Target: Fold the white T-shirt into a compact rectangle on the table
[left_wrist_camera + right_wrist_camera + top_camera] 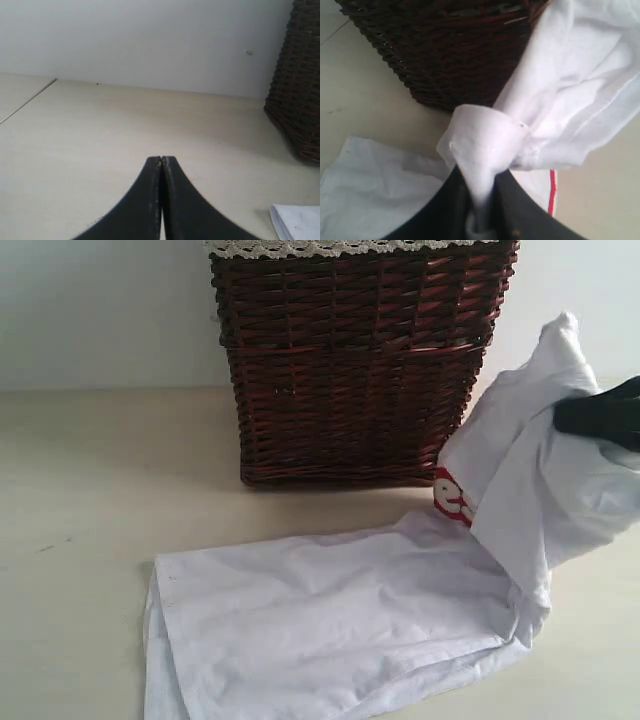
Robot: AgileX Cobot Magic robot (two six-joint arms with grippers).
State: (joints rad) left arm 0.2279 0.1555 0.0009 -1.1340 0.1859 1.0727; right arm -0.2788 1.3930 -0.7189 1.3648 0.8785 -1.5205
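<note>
The right jaws are pinching a bunched fold of the white T-shirt (340,620), holding that end up beside the basket (350,370) while the rest is lying flat in front of the basket. The left jaws are pressed shut on nothing. A fold seems to be starting; next, the lifted end needs carrying across the flat part. The pale tabletop (80,490) is meeting a plain white wall (150,40) behind the basket.

Basket (360,360): on the counter (90,500), at the back, middle.
Shirt (330,630): on the counter before the basket; right end raised beside the basket's right side.
Right hand (482,200): right of the basket, above the counter, gripping the raised end.
Left hand (161,165): over bare counter, left of the basket.
</note>
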